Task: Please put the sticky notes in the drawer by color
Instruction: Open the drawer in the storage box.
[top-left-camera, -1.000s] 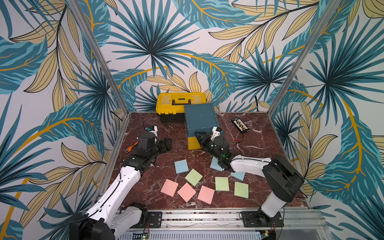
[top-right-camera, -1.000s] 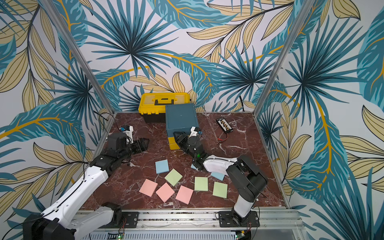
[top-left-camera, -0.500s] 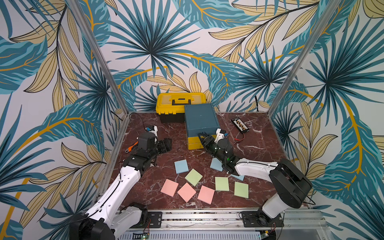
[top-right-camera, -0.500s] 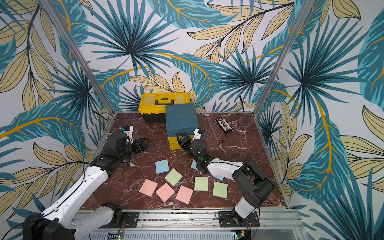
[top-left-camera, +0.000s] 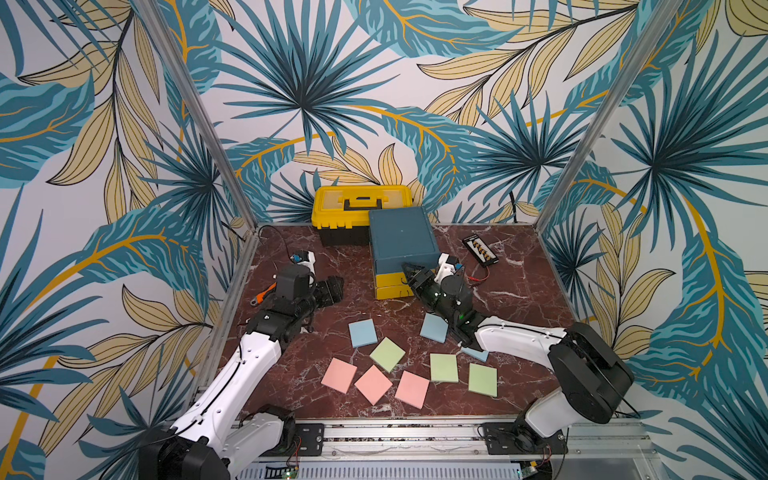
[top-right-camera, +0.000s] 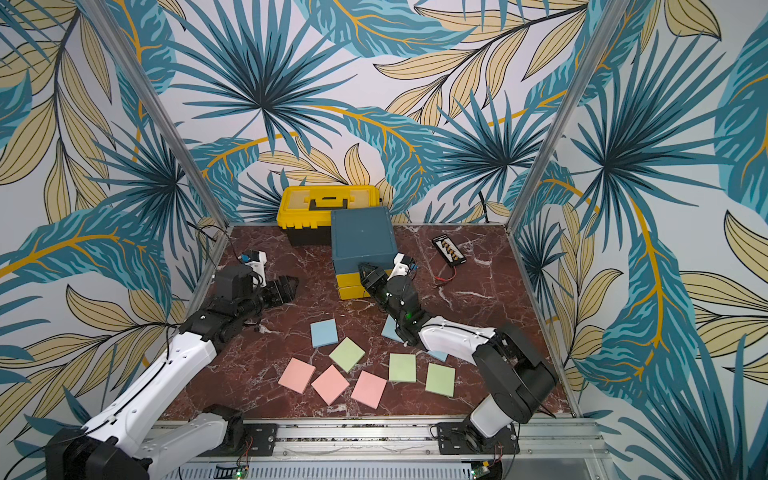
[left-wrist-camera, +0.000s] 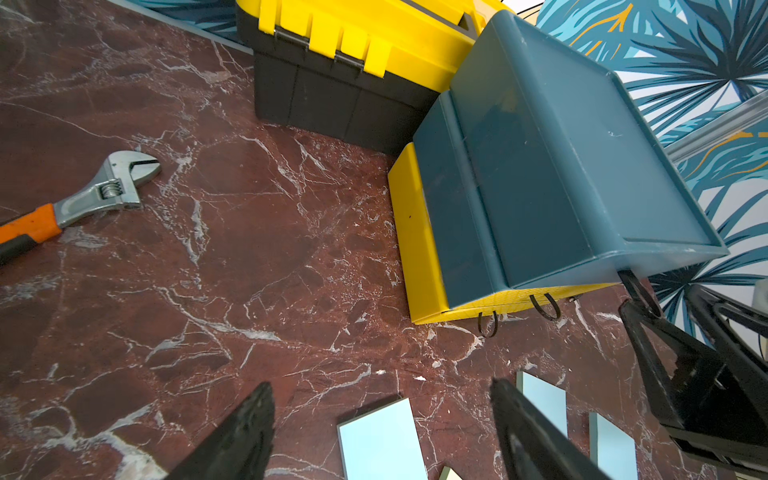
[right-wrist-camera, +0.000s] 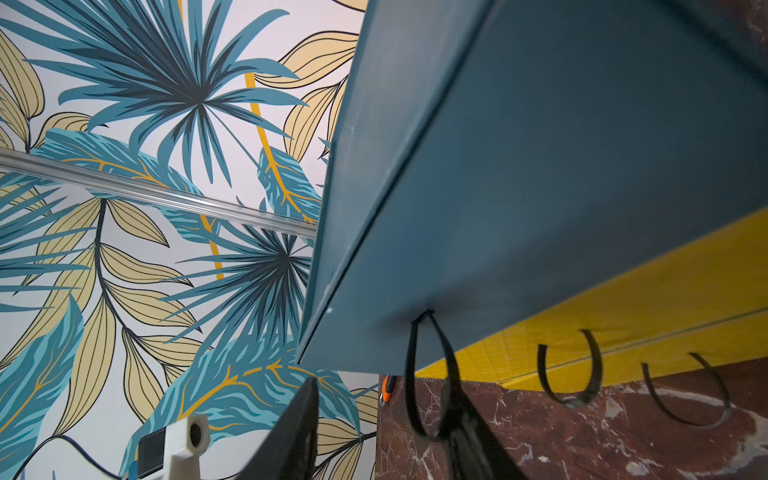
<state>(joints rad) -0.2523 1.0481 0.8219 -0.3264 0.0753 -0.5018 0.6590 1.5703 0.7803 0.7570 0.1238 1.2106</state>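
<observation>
Right gripper (top-left-camera: 411, 271) jaws apart, top loop pull (right-wrist-camera: 428, 374) just beside one jaw, drawer (top-left-camera: 403, 241) ahead, yellow toolbox (top-left-camera: 359, 208) behind it. Left gripper (top-left-camera: 337, 287) apart, empty, wrench (left-wrist-camera: 104, 187) nearby. Sticky notes (top-left-camera: 387, 354) back toward arm bases

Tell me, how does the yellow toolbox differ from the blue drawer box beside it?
The toolbox has a yellow lid on a black body; the drawer box is teal with yellow lower drawers. The toolbox has a black handle on top; the drawer box has a flat bare top and black loop pulls in front. The toolbox stands further back than the drawer box. Both rest on the marble table.
</observation>
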